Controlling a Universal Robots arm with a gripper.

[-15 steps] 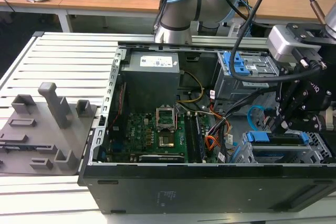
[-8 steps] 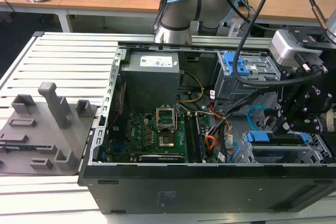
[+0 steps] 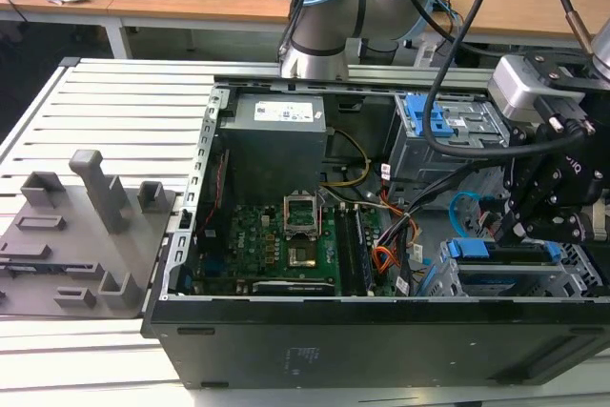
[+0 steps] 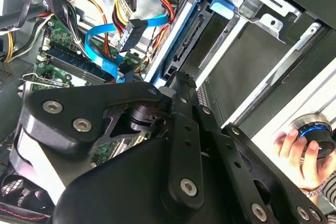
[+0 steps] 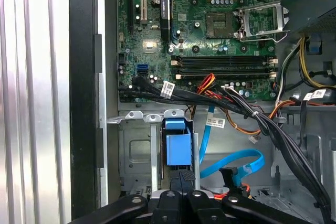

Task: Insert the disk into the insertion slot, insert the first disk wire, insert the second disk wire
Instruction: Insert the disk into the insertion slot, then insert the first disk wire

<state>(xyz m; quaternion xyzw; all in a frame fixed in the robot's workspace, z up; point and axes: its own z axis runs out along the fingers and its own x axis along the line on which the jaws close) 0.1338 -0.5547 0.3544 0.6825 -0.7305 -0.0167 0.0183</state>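
Slatted surface (image 3: 114, 92) carried an open computer case (image 3: 381, 340). A grey moulded tray (image 3: 76, 235) lay just beside the case, on the exterior view's left. Inside the case, at that same end, sat the power supply (image 3: 276, 145) and the green motherboard (image 3: 276, 245). Toward the exterior view's right, a grey box with blue latches (image 3: 448, 131) stood at the case's far wall. In the case's near right corner, the drive cage (image 3: 572, 278) held the disk (image 3: 469, 249), with its blue frame seated in a bay. End effector (image 5: 181, 178) hung over it, fingers together on nothing, tip just beside the frame's tab. A blue cable (image 5: 231, 161) hung loose inside the case. A person's hand (image 4: 299, 153) held a round knob (image 4: 317, 135) outside the case.
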